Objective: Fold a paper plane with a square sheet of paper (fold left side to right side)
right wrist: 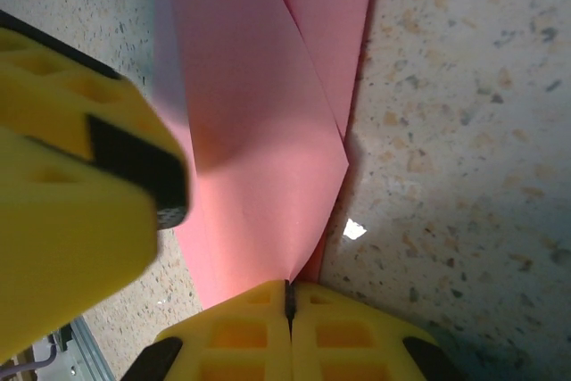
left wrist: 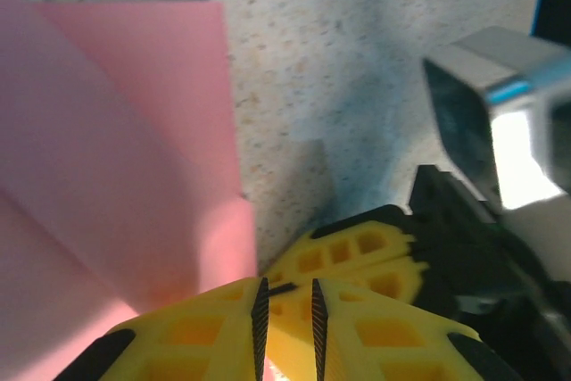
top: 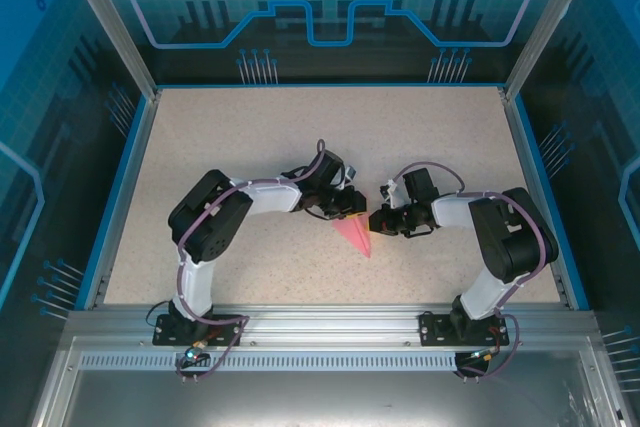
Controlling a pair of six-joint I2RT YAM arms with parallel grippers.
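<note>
Mid-fold: pink paper wedge (top: 357,234) lies on surface (top: 220,137) btwn arms. R gripper (right wrist: 287,296) jaws pinch its edge; L gripper (left wrist: 285,310) jaws a slit apart. Next, I'd carry flap L-to-R, align, crease.

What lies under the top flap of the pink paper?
Under the top flap of the paper another pink layer peeks out along one edge, on the speckled tabletop. Anything beneath that is hidden.
</note>
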